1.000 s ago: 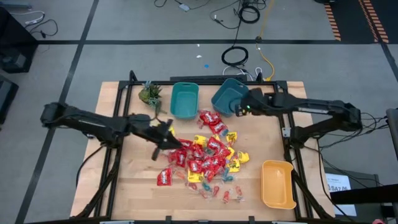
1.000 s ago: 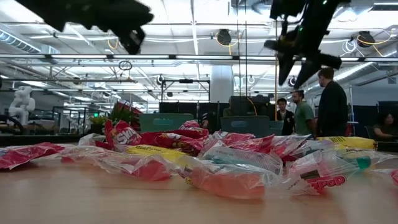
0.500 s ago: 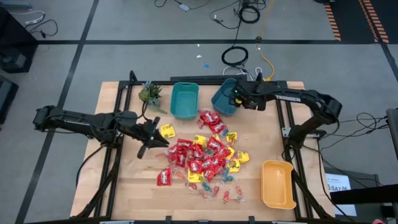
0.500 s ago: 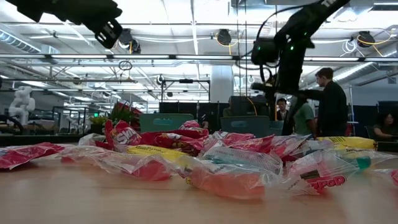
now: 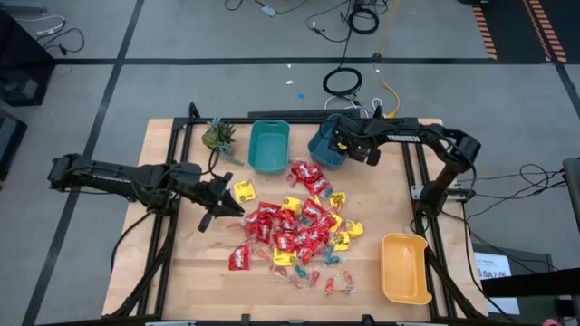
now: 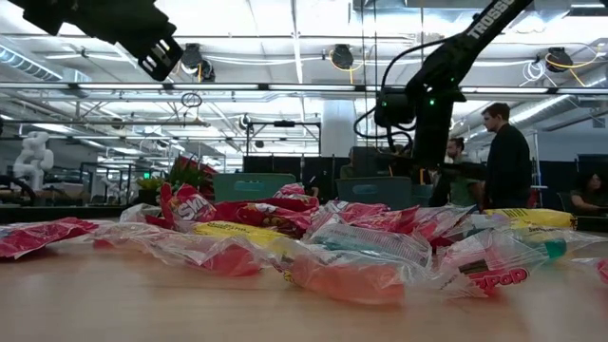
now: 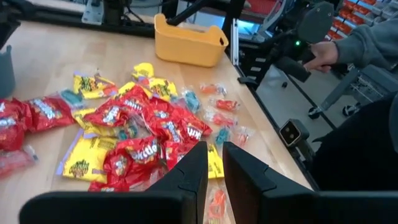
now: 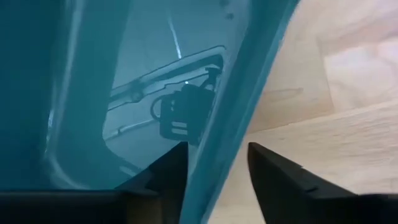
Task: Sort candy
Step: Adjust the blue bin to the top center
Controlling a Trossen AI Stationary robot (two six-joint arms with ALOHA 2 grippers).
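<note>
The candy (image 5: 299,228) lies in a loose heap on the middle of the wooden table (image 5: 181,272), red packets thick at its centre, yellow packets (image 5: 244,190) at the edges and small twist-wrapped pieces (image 5: 335,285) on the side nearest the yellow bin (image 5: 404,268). We see the left gripper (image 5: 217,201) hanging above the table just beside the heap's left edge, its fingers (image 7: 186,180) drawn close with only a narrow gap and nothing between them. We find the right gripper (image 5: 339,142) at the tilted dark teal bin (image 5: 324,149) at the far side of the table, one finger (image 8: 168,171) inside the bin and the other outside, straddling its wall; we cannot tell whether they press on it. A second teal bin (image 5: 268,145) stands upright beside it, with a small green plant (image 5: 218,136) near the table's far left corner.
</note>
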